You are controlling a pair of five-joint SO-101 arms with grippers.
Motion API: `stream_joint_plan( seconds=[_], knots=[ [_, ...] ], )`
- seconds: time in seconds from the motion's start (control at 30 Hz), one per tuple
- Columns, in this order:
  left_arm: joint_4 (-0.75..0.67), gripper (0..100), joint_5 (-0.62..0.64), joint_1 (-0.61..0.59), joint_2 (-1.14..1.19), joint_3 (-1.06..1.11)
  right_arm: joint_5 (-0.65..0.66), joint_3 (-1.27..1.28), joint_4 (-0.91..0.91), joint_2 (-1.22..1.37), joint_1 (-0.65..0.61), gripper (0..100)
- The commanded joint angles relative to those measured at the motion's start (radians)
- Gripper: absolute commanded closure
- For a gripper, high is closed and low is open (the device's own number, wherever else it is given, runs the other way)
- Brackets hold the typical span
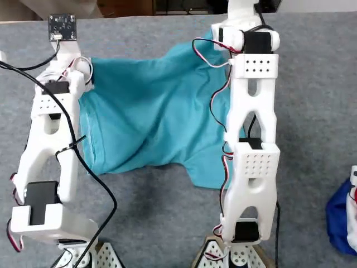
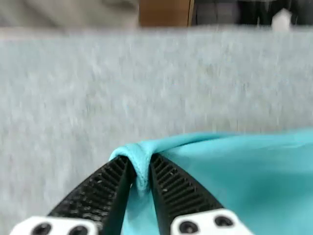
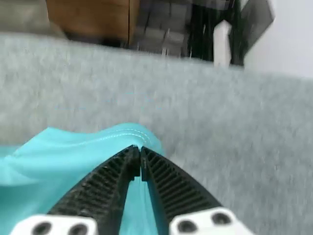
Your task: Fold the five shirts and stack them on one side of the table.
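A teal shirt (image 1: 150, 111) lies partly spread and rumpled on the grey table, between the two white arms. My left gripper (image 2: 141, 169) is shut on a bunched edge of the teal shirt (image 2: 244, 171) at its far left corner. My right gripper (image 3: 138, 159) is shut on the hem of the teal shirt (image 3: 58, 152) at its far right corner. In the high view the left arm (image 1: 53, 111) stands at the shirt's left side and the right arm (image 1: 251, 111) covers its right side. A dark blue shirt (image 1: 341, 215) lies bunched at the table's right edge.
The grey table covering (image 1: 167, 223) is bare in front of the shirt. Both arm bases (image 1: 234, 251) stand at the near edge. Black and red cables (image 1: 83, 162) hang over the right side of the shirt. Furniture stands beyond the far edge.
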Motion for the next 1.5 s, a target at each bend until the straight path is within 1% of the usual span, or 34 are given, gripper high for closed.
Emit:
stream_joint_plan(
  seconds=[0.0, 0.13, 0.27, 0.33, 0.43, 0.5, 0.63, 0.7, 0.83, 0.97, 1.07, 1.2, 1.3, 1.47],
  knots=[
    [0.238, 98, 0.054, -0.003, -0.013, -0.129, -0.002, -0.058, 0.12, -0.039, 0.007, 99.3],
    [0.419, 98, 0.081, 0.015, -0.012, -0.173, -0.002, -0.058, 0.252, -0.047, 0.005, 99.3],
    [0.54, 98, 0.084, 0.072, -0.01, -0.152, -0.008, -0.058, 0.37, -0.047, 0.007, 99.3],
    [0.548, 98, 0.086, 0.1, -0.019, -0.11, -0.009, -0.053, 0.407, -0.048, 0.021, 99.3],
    [0.557, 98, 0.086, 0.118, -0.019, -0.063, -0.011, -0.044, 0.407, -0.084, 0.059, 99.3],
    [0.588, 98, 0.086, 0.12, -0.019, -0.032, -0.003, -0.008, 0.407, -0.131, 0.073, 99.3],
    [0.615, 98, 0.086, 0.118, -0.025, 0.023, 0.014, 0.182, 0.405, -0.26, 0.07, 99.3],
    [0.617, 98, 0.115, 0.129, -0.053, 0.064, 0.02, 0.323, 0.402, -0.331, 0.059, 99.3],
    [0.615, 98, 0.14, 0.169, -0.203, 0.169, 0.02, 0.559, 0.397, -0.433, 0.047, 99.3],
    [0.615, 98, 0.14, 0.215, -0.403, 0.328, 0.02, 0.723, 0.344, -0.492, 0.067, 99.3],
    [0.615, 98, 0.14, 0.236, -0.562, 0.443, 0.02, 0.788, 0.313, -0.518, 0.088, 99.3],
    [0.615, 98, 0.137, 0.232, -0.737, 0.559, 0.021, 0.852, 0.315, -0.559, 0.104, 99.3],
    [0.615, 98, 0.137, 0.232, -0.808, 0.623, 0.038, 0.914, 0.318, -0.608, 0.11, 99.3],
    [0.615, 98, 0.137, 0.23, -0.825, 0.643, 0.066, 1.04, 0.341, -0.716, 0.111, 99.3]
  ],
)
